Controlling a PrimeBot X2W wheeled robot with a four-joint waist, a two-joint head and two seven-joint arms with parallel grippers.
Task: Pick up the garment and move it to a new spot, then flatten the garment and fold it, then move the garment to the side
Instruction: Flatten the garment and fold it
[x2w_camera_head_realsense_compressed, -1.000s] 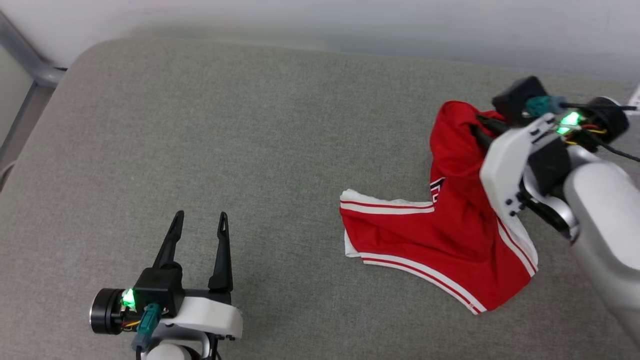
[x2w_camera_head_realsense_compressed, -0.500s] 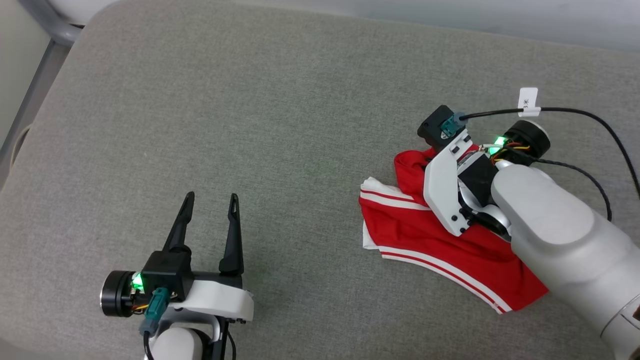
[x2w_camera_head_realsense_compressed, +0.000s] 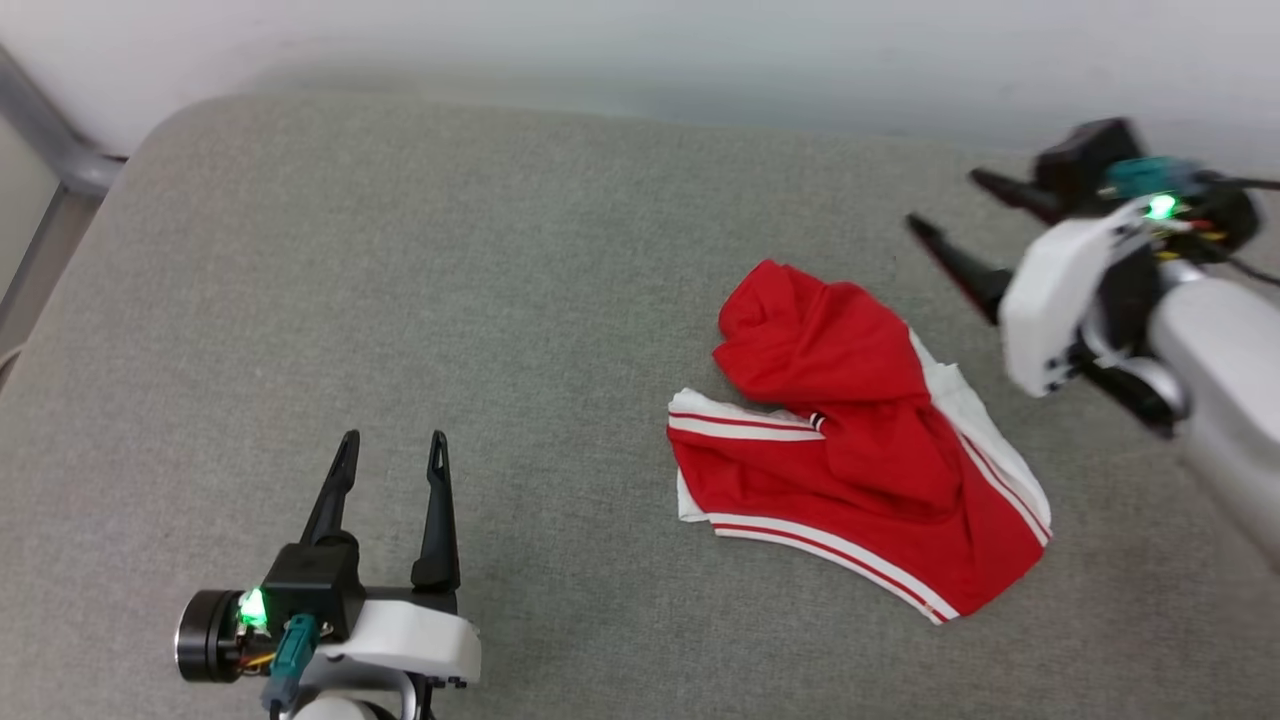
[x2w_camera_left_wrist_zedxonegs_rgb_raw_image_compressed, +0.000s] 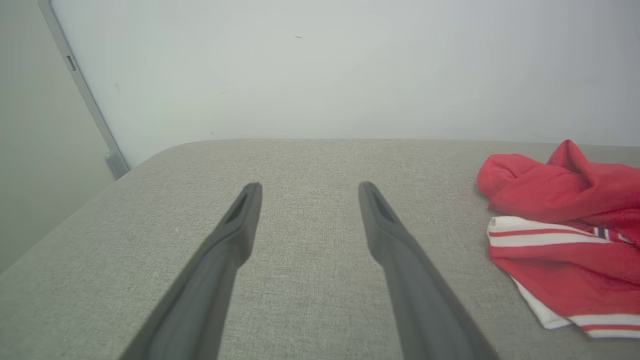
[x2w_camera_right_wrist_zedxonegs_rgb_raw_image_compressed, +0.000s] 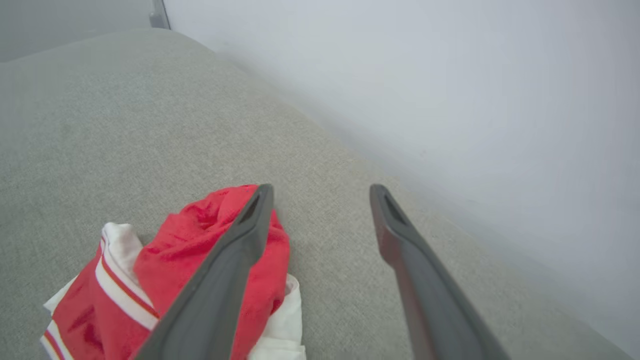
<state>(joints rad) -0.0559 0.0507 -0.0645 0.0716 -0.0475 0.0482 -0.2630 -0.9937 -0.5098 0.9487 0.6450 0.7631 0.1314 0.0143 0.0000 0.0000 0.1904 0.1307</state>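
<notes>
Head cam looks steeply down on the grey cushion (x2w_camera_head_realsense_compressed: 500, 250), with the wall (x2w_camera_head_realsense_compressed: 640, 50) along the top, far enough back to catch the left gripper (x2w_camera_head_realsense_compressed: 395, 440) and right gripper (x2w_camera_head_realsense_compressed: 943, 198). Left wrist cam sits low, skimming the cushion toward the wall. Right wrist cam is higher, tilted down, wall on its right. All three share the red shirt (x2w_camera_head_realsense_compressed: 860, 440) and the cushion.

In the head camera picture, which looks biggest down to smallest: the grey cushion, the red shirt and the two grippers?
1. Grey cushion
2. Red shirt
3. Left gripper and right gripper: about alike; the right one is blurred, so no ranking.
</notes>
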